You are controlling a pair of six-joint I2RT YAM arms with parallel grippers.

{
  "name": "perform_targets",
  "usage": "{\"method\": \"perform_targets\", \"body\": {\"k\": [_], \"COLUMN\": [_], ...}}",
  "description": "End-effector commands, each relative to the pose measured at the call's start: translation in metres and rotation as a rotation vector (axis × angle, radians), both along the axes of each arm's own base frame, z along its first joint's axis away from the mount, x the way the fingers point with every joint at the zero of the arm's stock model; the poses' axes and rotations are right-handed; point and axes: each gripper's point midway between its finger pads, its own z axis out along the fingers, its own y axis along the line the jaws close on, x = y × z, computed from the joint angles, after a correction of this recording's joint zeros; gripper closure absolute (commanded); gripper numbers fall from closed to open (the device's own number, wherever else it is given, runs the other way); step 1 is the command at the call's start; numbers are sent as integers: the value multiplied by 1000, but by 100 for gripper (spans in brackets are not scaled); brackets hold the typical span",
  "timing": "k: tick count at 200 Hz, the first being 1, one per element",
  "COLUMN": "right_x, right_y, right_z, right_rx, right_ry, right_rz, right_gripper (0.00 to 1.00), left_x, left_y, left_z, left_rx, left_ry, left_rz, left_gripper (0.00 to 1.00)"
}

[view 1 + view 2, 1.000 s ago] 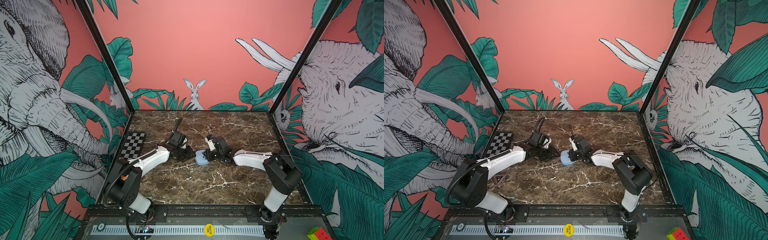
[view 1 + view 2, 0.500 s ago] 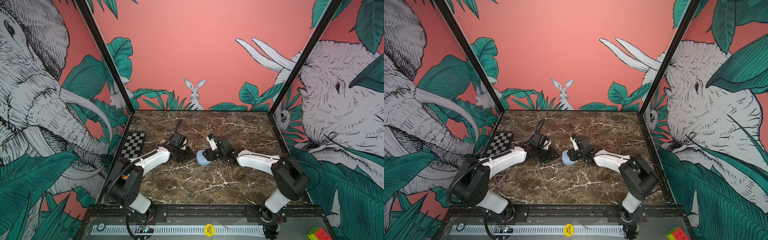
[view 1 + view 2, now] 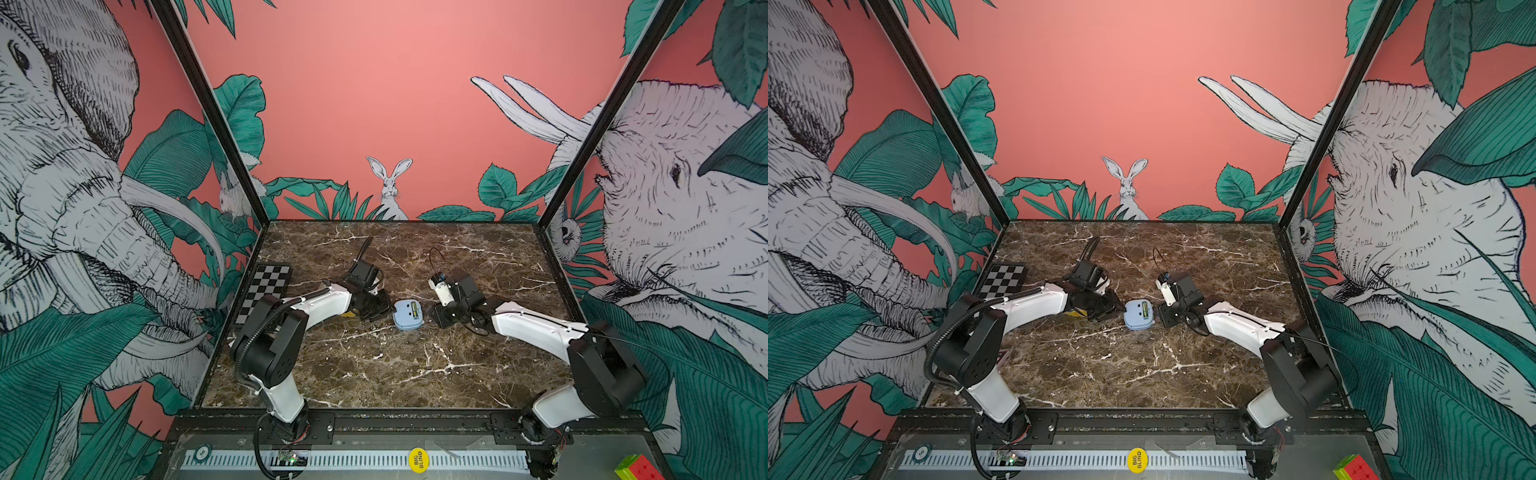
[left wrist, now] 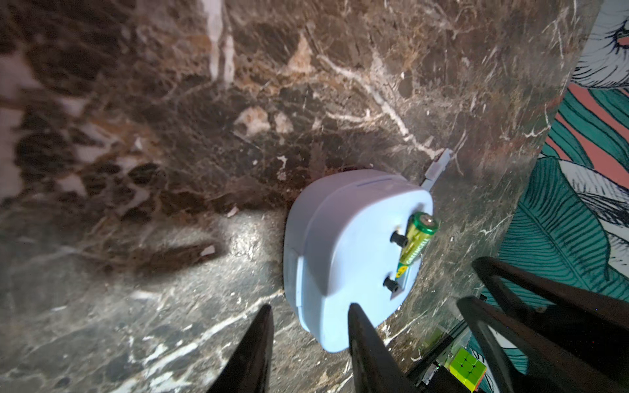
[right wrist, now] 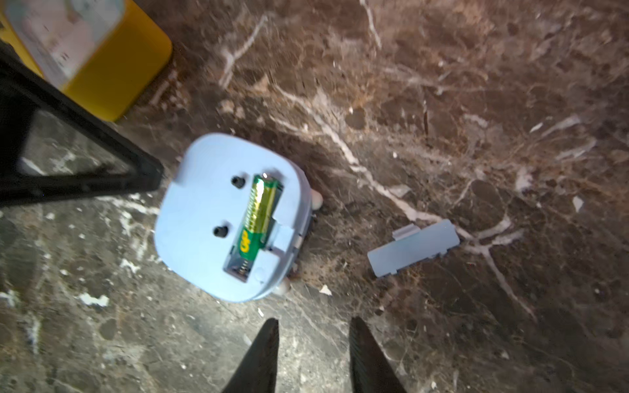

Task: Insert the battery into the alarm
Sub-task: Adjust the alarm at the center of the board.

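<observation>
alarm (image 5: 197, 221) pale blue, battery (image 5: 258, 211) green-gold, loose cover (image 5: 413, 246) grey-blue, table (image 5: 476, 102) dark brown marble w/ white veins, checkerboard (image 3: 266, 291) black/white, box (image 5: 129, 68) yellow

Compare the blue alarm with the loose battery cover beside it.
The alarm is thick and rounded; the battery cover is a thin flat rectangle. The alarm carries the battery in its open bay; the battery cover lies bare, apart from it. Both are pale blue.

Jungle-mural walls (image 3: 374, 104), brown marble tabletop (image 3: 395, 374)

yellow box (image 5: 129, 78): cut off by picture edge, label blurred
battery cover (image 4: 439, 163): left wrist view, mostly behind alarm (image 4: 340, 245)
</observation>
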Motion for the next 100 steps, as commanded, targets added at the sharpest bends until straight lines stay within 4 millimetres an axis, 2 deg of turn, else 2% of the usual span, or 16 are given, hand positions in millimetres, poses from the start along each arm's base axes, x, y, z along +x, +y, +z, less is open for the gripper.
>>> {"method": "perform_targets", "body": {"k": [1,50,100], "right_x": [-1,2,-5], "right_y": [-4,11,32], "right_z": [-22,-31,-26], "right_rx": [-82,-24,25], "right_ry": [57,86,84], "right_rz": [11,9,33], "right_gripper": [71,78,81], "left_x": [7,12,17], "left_y": [-9,-20,-30], "left_z": [8,13,9], "left_rx": [-30,-75,-99], "left_ry": [-16,-25,-7], "left_rz": [-3,-25,-51], "left_gripper": [61,61,61]}}
